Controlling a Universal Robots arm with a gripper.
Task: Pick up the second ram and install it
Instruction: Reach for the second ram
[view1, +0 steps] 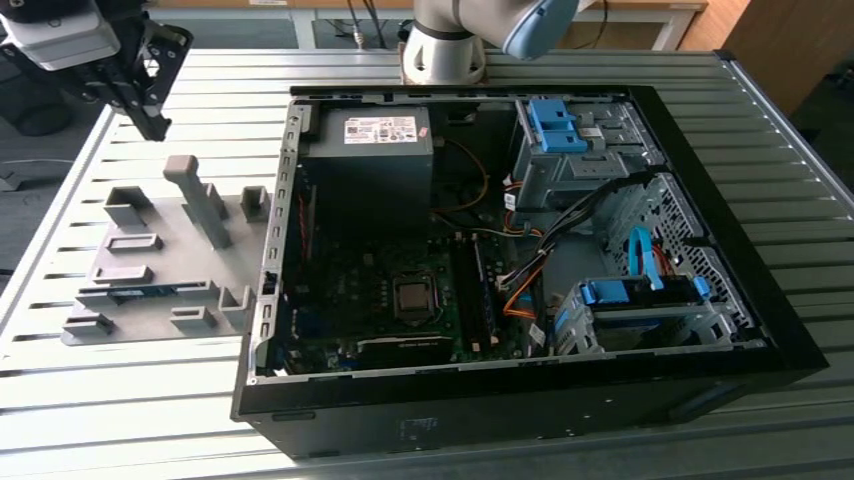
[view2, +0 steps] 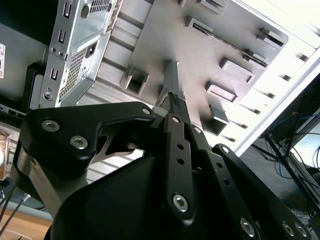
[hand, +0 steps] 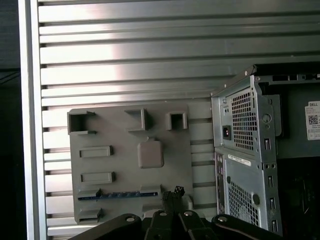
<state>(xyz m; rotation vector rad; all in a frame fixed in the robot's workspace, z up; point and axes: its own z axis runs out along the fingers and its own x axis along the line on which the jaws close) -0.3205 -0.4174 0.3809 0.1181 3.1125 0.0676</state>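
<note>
The second ram (view1: 140, 291) is a thin blue stick lying on edge in a slot of the grey holder plate (view1: 167, 235), on the exterior view's left of the computer case. The first wrist view also shows the second ram (hand: 120, 194) along the holder plate (hand: 130, 130). My gripper (view1: 150, 127) hangs high over the plate's far side, well apart from the stick. Its black fingers are shut with nothing between them, as both wrist views show the gripper (hand: 172, 194) (view2: 174, 100).
The open computer case (view1: 694, 215) lies on the slatted metal table (view1: 160, 400), with its motherboard (view1: 400, 300), power supply (view1: 367, 140) and blue drive cages (view1: 641, 295). A tall grey post (view1: 200, 200) stands on the holder plate below my gripper.
</note>
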